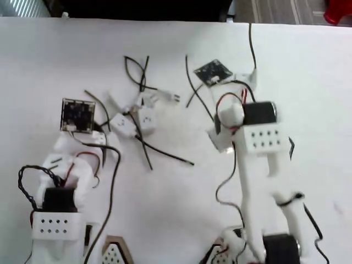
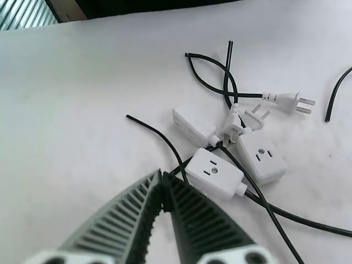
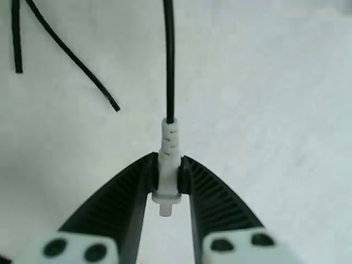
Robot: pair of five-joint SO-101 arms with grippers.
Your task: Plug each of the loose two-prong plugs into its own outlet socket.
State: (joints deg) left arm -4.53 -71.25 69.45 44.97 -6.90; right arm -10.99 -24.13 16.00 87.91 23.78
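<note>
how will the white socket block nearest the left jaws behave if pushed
The socket block lies flat, face up, on the smooth table, so it would probably slide rather than tip. It looks small and plastic, likely light enough to spin. The black cord at its end looks floppy and may drag or snag the neighbouring socket.

White table (image 1: 44,55): sockets (image 2: 214,173), plugs (image 2: 289,102), black cords (image 1: 168,154).

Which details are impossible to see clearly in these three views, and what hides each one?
1. Right wrist view: the sides of the held plug are covered by the fingers of the right gripper.
2. High view: the slots of the sockets are too small to make out.
3. Left wrist view: the black cord is cut off by the picture's edge, so its far end is unknown.
</note>
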